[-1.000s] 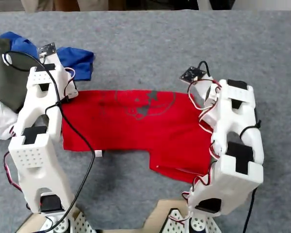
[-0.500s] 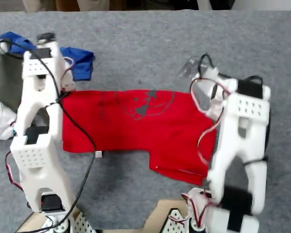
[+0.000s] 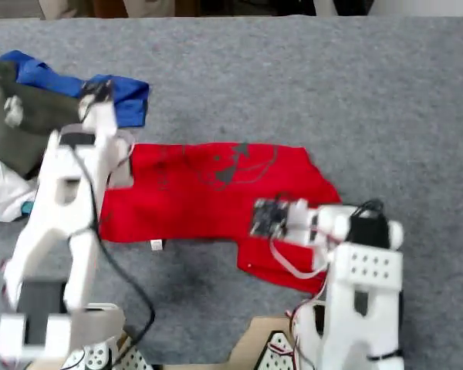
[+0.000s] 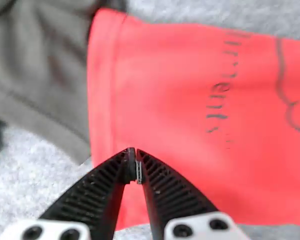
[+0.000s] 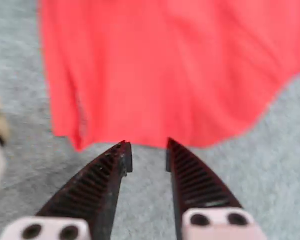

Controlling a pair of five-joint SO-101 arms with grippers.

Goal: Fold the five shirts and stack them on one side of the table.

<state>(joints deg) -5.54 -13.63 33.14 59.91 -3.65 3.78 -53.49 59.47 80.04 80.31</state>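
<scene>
In the high view, a red shirt (image 3: 208, 200) is seen spread flat on the grey tabletop (image 3: 309, 85), between the two arms. Its long axis runs from side to side, and its dark print is placed toward the far edge. A small white tag (image 3: 156, 244) is shown at its near hem. A blue shirt (image 3: 123, 96), a dark olive shirt (image 3: 27, 131) and a white shirt (image 3: 0, 193) are heaped at the far left corner. The left arm (image 3: 69, 193) is held over the red shirt's left end, the right arm (image 3: 363, 262) over its near right part.

In the left wrist view, the left tool (image 4: 132, 167) is seen with its tips pressed together above the red shirt, near its hem and close to the olive cloth.

In the right wrist view, the right tool (image 5: 146, 152) is seen with its fingers parted over bare tabletop, just beside the red shirt's edge.
</scene>
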